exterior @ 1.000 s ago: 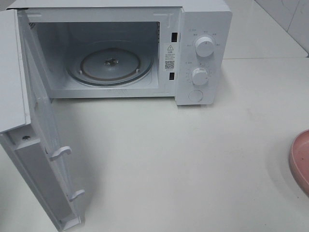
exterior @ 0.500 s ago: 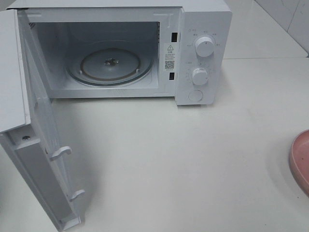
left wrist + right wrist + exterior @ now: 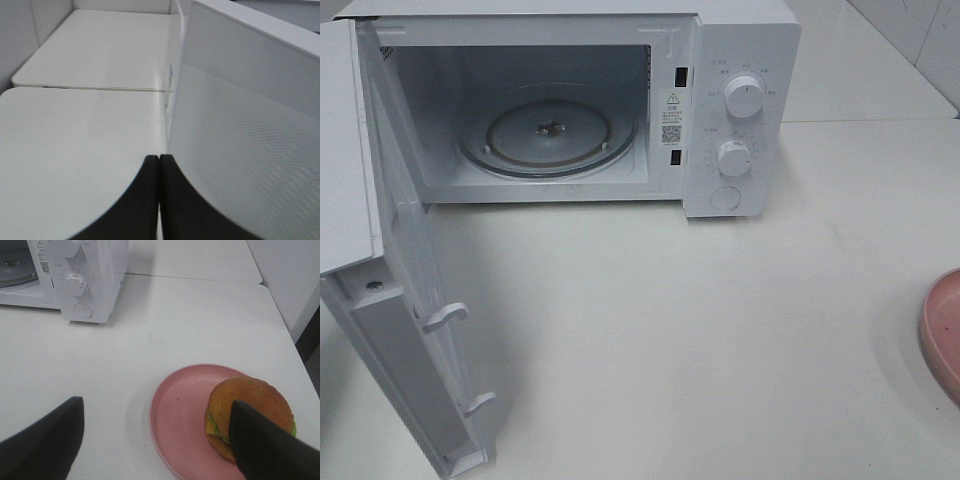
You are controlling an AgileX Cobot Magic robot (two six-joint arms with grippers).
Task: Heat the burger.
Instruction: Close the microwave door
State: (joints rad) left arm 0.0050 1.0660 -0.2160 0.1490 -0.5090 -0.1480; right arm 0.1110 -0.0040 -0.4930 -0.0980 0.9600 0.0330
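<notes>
At the far left of the high view the microwave door [image 3: 390, 330] stands swung wide open, its inner face showing two white latch hooks. The left gripper [image 3: 159, 162] sits just beside the door's outer panel, its two dark fingers pressed together with nothing between them. Next comes the white microwave [image 3: 740, 40], whose open cavity holds only the round glass turntable [image 3: 548, 135] lying flat on the floor. To the right of the cavity is the control panel with two round knobs [image 3: 744, 97], one above the other, and a round button beneath them. The pale table [image 3: 700, 330] stretches bare from there to the right edge, where the rim of a pink plate [image 3: 942, 330] cuts into view. The right wrist view shows the burger [image 3: 250, 407] resting on that plate, toward the side away from the microwave. The right gripper [image 3: 155, 440] hangs above the plate with its fingers spread wide, holding nothing; one finger overlaps the burger in the view.
</notes>
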